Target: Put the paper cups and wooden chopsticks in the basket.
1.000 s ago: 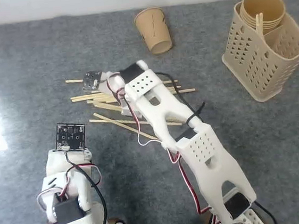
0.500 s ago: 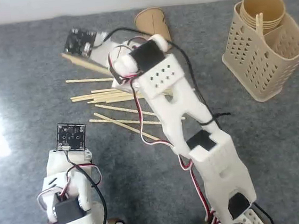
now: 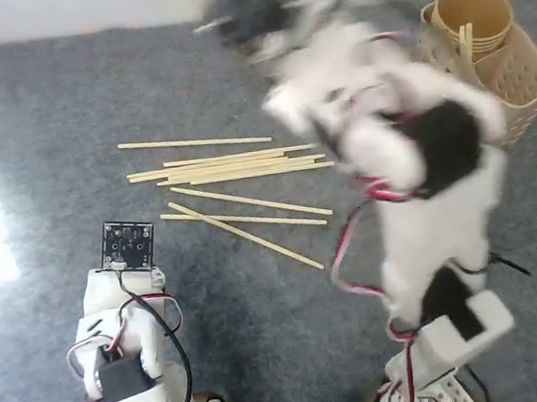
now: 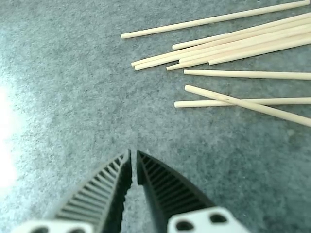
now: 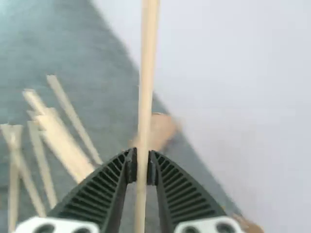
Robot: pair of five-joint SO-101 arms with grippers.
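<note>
Looking down over the grey bench (image 3: 38, 110), you had the right arm (image 3: 417, 147) standing high and smeared with blur. It crossed in front of the tan basket (image 3: 529, 78) at the far right corner. Your right end effector (image 5: 141, 167) was closed on one wooden chopstick (image 5: 148, 73). The stick ran straight out between the two ribbed fingers and well past their tips, clear of the bench. A tan shape (image 5: 160, 128) behind the held stick was too blurred to name.

The basket held a stack of paper cups (image 3: 472, 7) in its far end. Two upright chopsticks (image 3: 466, 41) stood just beside the stack; you could not tell which compartment they were in.

The loose chopsticks (image 3: 237, 171) lay in the middle of the bench, well apart from the basket. Most lay side by side in a tight bundle. One lay alone on the far side, and a few crossed each other on the near side. In the right wrist view they showed on the bench beneath the gripped stick.

Your left arm (image 3: 130, 350) sat at the near left edge. Your left end effector (image 4: 133, 167) was closed with only a thin slit between its fingers, gripping nothing. It pointed at bare bench. The nearest chopstick ends lay beyond its tips, near but not touching.
</note>
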